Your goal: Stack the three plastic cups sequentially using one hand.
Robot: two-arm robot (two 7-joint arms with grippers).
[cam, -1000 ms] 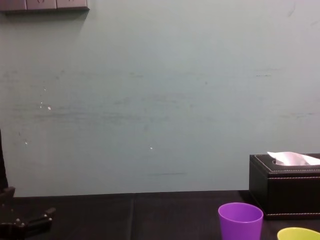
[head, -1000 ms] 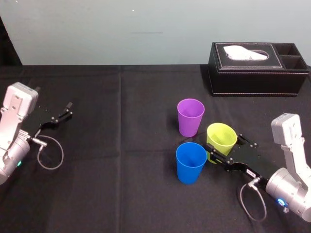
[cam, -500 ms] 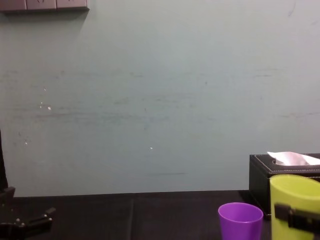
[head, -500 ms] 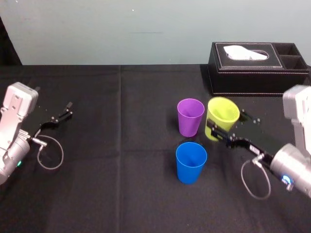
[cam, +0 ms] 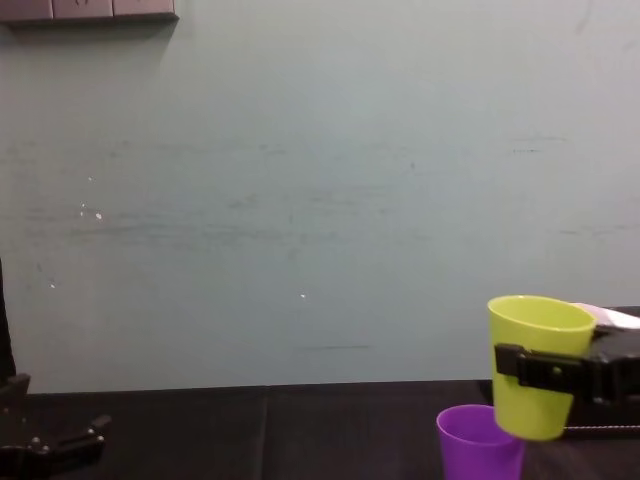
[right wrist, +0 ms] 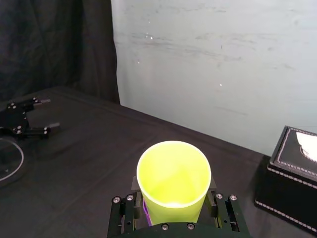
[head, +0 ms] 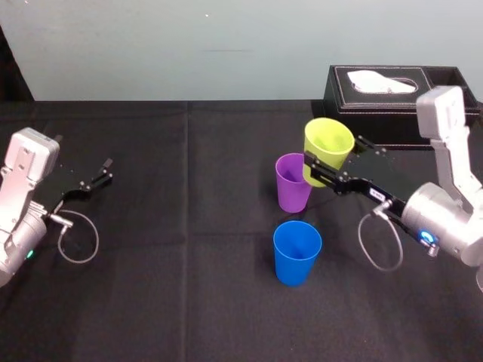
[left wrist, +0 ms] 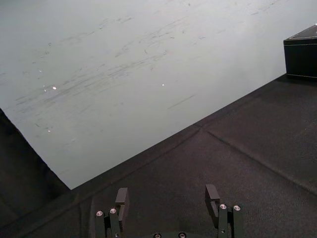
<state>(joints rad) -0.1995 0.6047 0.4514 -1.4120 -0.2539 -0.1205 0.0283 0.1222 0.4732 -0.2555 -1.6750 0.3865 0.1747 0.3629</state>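
The yellow-green cup (head: 327, 149) is held clenched in the right tool (head: 334, 154), lifted off the bench (head: 189, 249) and slightly tilted, just above the right side of the upright purple cup's (head: 291, 185) rim. The blue cup (head: 296, 253) is stood nearer the robot, apart from both. The left tool (head: 104, 173) is parked far left, released, with fingers spread.

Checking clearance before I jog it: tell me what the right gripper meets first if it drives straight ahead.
Most likely the purple cup: the right gripper, shut on the yellow-green cup, holds it just above and beside that cup's rim. Depth is unclear; if it passes over, bare tablecloth follows.
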